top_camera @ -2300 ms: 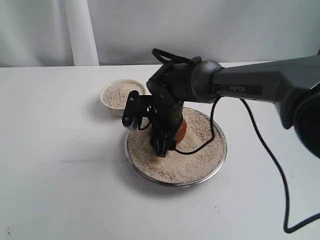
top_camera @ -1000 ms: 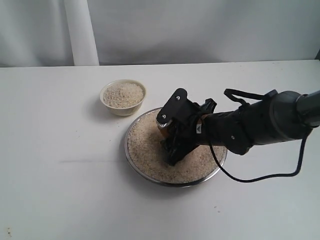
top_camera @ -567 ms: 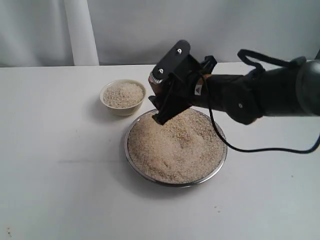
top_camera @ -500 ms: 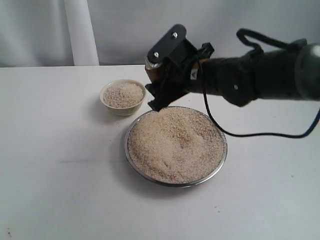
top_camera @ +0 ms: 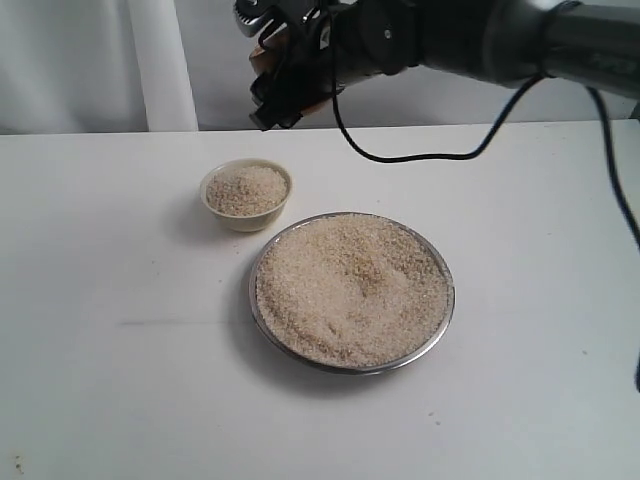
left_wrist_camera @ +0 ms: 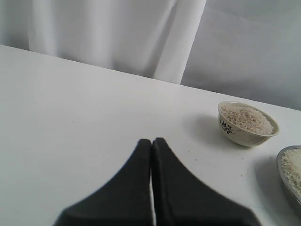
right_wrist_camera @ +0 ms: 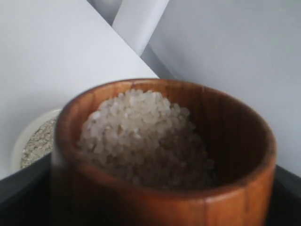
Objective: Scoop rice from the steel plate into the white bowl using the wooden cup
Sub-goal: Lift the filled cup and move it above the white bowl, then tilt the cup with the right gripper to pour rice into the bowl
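The right fingers (top_camera: 280,100) pinch the wooden cup (top_camera: 262,55) from both sides and hold it in the air, well clear of the table (top_camera: 100,350); in the exterior view it hangs over the far edge of the table, higher in the picture than the white bowl (top_camera: 246,193) and a little to its right. In the right wrist view the wooden cup (right_wrist_camera: 141,207) is full of rice (right_wrist_camera: 146,136), heaped close to its rim, with a dark finger showing at either side of its wall; part of the white bowl (right_wrist_camera: 33,141) shows below and beyond it.

The white bowl stands on the table towards the far edge, left of the middle, and holds rice up to near its rim; the steel plate (top_camera: 350,368) sits near the middle of the table, just beside the bowl on the near right but not touching it; the rice (top_camera: 350,285) lies mounded across the whole plate.

The left fingers (left_wrist_camera: 141,188) are pressed together, tip to tip, with nothing between them, and hang over bare table; in the left wrist view the white bowl (left_wrist_camera: 248,125) and a slice of the steel plate (left_wrist_camera: 282,169) lie well apart from them.
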